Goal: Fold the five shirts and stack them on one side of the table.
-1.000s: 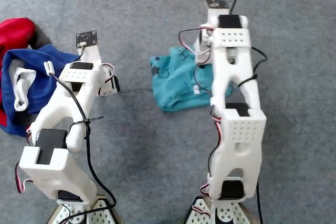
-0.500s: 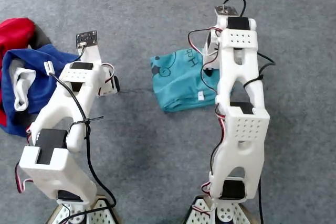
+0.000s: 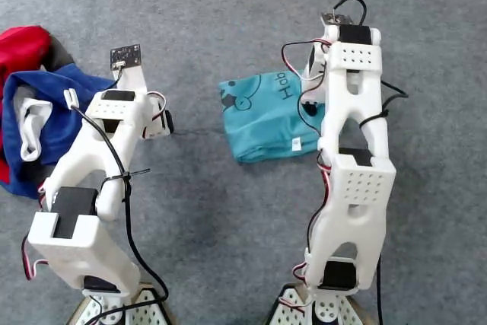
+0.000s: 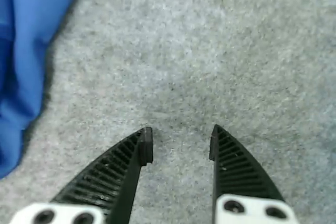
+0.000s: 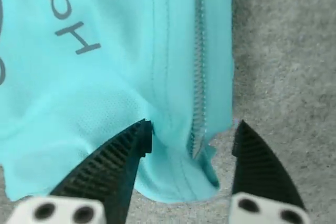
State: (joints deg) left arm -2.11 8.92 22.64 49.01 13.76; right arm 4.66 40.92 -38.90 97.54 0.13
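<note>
Well left of the teal shirt, a heap of unfolded shirts was left waiting. Between heap and teal shirt, the left gripper was held released over bare table. The teal shirt's folding was judged in hand. The right gripper was spread over its right edge, nothing grasped; that hem would next need pinching. The right arm had been shifted rightward off the shirt's middle.

I see a teal shirt with dark lettering, a blue shirt with white inside, and a red shirt, all on a mottled grey surface. The left tool and right tool have black ribbed fingers.
</note>
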